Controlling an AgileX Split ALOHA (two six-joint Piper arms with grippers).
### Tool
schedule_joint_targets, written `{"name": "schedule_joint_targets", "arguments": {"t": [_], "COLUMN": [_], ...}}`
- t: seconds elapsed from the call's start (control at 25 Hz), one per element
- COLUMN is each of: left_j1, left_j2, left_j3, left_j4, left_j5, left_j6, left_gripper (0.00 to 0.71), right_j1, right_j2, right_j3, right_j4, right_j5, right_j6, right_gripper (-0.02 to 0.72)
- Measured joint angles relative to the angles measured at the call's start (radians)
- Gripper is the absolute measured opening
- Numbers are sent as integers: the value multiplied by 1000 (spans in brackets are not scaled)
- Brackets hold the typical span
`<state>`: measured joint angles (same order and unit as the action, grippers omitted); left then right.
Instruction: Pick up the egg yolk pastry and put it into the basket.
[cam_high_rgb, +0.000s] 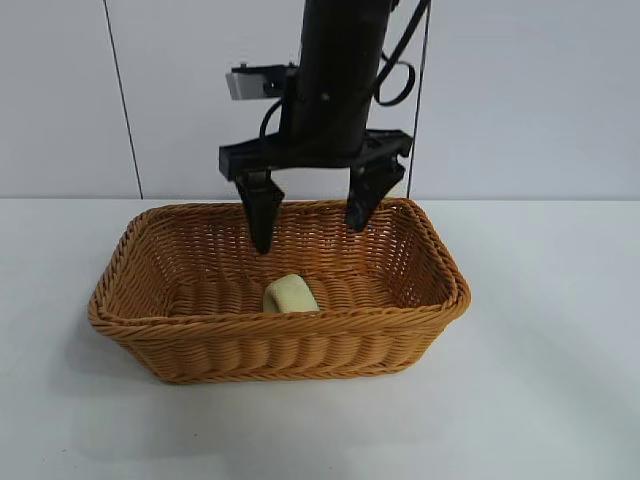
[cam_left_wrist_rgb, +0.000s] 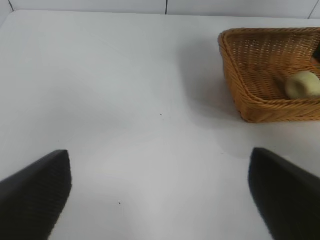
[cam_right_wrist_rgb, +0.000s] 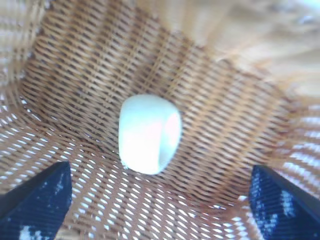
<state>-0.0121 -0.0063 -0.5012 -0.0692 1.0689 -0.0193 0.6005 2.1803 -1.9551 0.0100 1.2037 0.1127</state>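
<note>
My right end effector (cam_high_rgb: 312, 222) hangs released over the basket (cam_high_rgb: 200, 352), fingers spread wide just above the rim, gripping nothing. The egg yolk pastry (cam_high_rgb: 290, 294) lies on the basket floor beneath the gap, near the front wall. My left end effector (cam_left_wrist_rgb: 160, 200) is also released, over bare worktop (cam_left_wrist_rgb: 125, 100) well apart from the basket.

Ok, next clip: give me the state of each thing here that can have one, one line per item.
egg yolk pastry: lying on the basket floor, free of any grip.
basket: upright on the table, holding the pastry.
right pincer: open, above the basket, over the pastry, holding nothing.
left pincer: open, over bare table away from the basket, holding nothing.
</note>
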Motion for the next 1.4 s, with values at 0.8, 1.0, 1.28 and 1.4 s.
{"name": "schedule_joint_targets", "arguments": {"t": [0.8,1.0,1.28,1.4], "left_j1": [0,0,0,0], "left_j2": [0,0,0,0], "left_j3": [0,0,0,0], "left_j4": [0,0,0,0], "left_j5": [0,0,0,0], "left_j6": [0,0,0,0], "left_gripper": [692,692,692,692], "right_j1": [-351,-476,-561,-561], "right_j2": [-6,-6,-6,-6], "right_j3": [-142,-142,-142,-142], "right_j4": [-104,-105,-91,-79], "right_j5": [14,14,17,17], "right_j6": [91,91,91,91], "right_gripper": [695,695,695,695]}}
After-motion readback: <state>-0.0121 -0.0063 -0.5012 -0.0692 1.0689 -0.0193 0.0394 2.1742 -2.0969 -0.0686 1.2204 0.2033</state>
